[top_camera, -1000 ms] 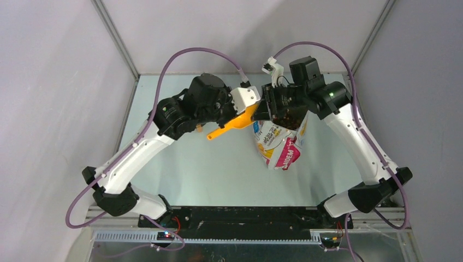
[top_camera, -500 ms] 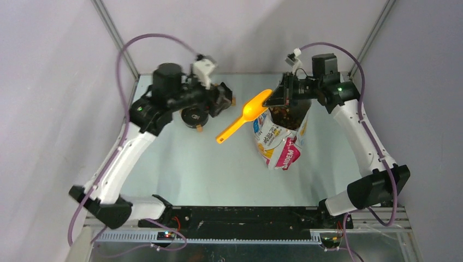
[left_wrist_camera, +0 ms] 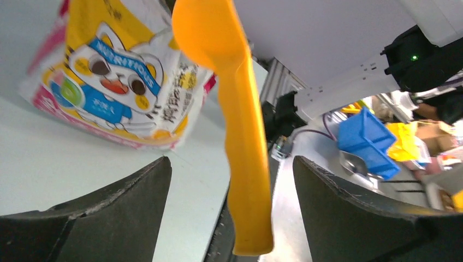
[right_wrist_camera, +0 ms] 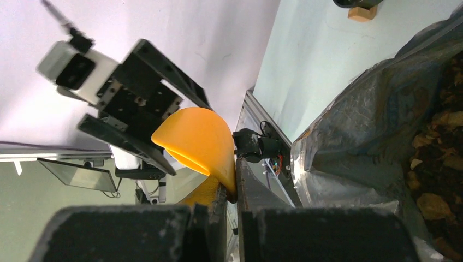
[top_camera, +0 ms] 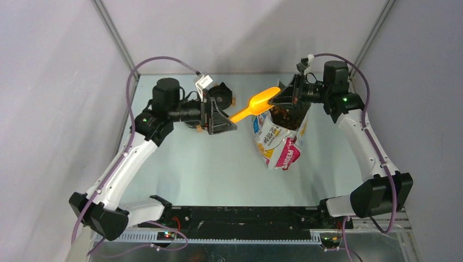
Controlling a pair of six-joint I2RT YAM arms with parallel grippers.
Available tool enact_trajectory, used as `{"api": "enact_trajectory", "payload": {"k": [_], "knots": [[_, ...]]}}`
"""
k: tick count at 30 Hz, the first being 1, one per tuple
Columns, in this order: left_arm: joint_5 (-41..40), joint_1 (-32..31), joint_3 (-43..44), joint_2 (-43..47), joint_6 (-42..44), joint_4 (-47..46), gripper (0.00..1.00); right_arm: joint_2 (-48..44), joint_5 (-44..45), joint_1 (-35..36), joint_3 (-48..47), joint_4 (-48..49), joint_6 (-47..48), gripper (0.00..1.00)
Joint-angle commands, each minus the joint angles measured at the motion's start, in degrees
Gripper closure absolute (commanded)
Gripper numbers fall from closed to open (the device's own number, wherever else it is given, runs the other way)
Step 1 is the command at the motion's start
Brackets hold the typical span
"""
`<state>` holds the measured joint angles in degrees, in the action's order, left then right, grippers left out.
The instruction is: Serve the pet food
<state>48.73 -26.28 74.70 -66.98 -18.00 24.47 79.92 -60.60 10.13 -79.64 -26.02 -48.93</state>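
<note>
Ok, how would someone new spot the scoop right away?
Right of centre on the table stands a printed cat bag, open on top. Just left of its mouth, pinched in the right gripper, is the scoop: the only plain bright orange piece, handle slanting left.

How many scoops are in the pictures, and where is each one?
1. The orange scoop is held at its bowl end by the right gripper, beside the open bag. No other shows.

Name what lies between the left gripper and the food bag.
The orange scoop, pinched by the right gripper, its handle reaching toward the open left gripper. The top view shows it best.
</note>
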Motion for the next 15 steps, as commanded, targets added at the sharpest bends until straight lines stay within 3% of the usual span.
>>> {"api": "enact_trajectory", "payload": {"k": [1, 2, 9, 12, 15], "knots": [[6.57, 0.36, -0.98, -0.13, -5.91, -4.14, 0.14, -2.63, 0.22, -0.38, -0.44, 1.95, -0.72, 1.0], [7.11, 0.36, -1.01, -0.4, -6.13, -4.47, 0.15, -2.73, 0.48, -0.38, -0.46, 1.68, -0.16, 1.0], [10.46, 0.31, -1.86, -0.94, -7.8, -7.96, 0.52, -3.93, 4.03, -0.18, -0.27, -2.07, 4.35, 1.0], [11.3, 0.27, -2.15, -1.08, -8.09, -8.44, 0.76, -4.49, 5.34, -0.02, 0.65, -3.16, 5.53, 1.0], [11.36, 0.27, -2.35, -1.05, -7.04, -7.2, 0.92, -4.99, 5.64, -0.1, 1.58, -3.25, 6.24, 1.0]]}}
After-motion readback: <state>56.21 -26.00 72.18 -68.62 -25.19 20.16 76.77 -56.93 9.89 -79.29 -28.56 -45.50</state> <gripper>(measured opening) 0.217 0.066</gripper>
